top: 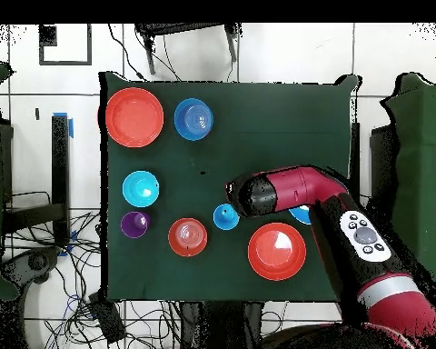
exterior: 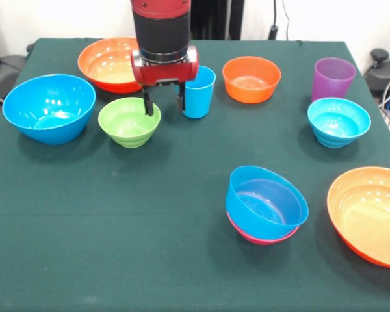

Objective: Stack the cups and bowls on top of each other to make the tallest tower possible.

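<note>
In the front view the gripper (exterior: 163,103) hangs between the green bowl (exterior: 129,121) and the light blue cup (exterior: 199,91). Its two fingers (exterior: 147,104) stand apart with the green bowl's right rim loose between them, so it is open and empty. From the gripper, the green bowl lies at about 8 o'clock, and one finger seems to be just inside its rim. The light blue cup stands upright at about 2 o'clock, just beside the other finger, with its long axis vertical. I judge that the coming move depends on which of these two neighbours the gripper takes; both are very near.

The tower (exterior: 266,207) is only started: a blue bowl sits tilted in a pink bowl, at about 5 o'clock from the gripper and well apart from it.

Counted on the worktop (exterior: 149,260): two cups, the light blue one and the purple cup (exterior: 333,78) at 3 o'clock. Eight bowls: the large blue bowl (exterior: 49,107), the green one, the cyan bowl (exterior: 338,121), three orange bowls (far orange bowl (exterior: 108,63), small orange bowl (exterior: 251,78), near orange bowl (exterior: 369,213)), and the two in the tower.
</note>
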Available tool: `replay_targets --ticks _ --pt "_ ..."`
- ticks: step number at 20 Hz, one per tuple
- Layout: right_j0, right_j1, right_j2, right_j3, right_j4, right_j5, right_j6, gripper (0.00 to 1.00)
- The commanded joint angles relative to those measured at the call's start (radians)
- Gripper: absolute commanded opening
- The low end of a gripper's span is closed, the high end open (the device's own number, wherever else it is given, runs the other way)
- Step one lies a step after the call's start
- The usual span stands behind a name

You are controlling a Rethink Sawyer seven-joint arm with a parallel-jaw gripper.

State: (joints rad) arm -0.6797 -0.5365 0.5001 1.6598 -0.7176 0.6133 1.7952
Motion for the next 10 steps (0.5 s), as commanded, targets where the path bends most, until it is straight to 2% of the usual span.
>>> replay_targets --ticks 1,10 --pt "0.030 0.068 -0.001 -0.024 -0.078 -0.069 -0.067 1.00" --pt "0.031 0.065 -0.014 -0.019 -0.078 -0.110 -0.050 1.00"
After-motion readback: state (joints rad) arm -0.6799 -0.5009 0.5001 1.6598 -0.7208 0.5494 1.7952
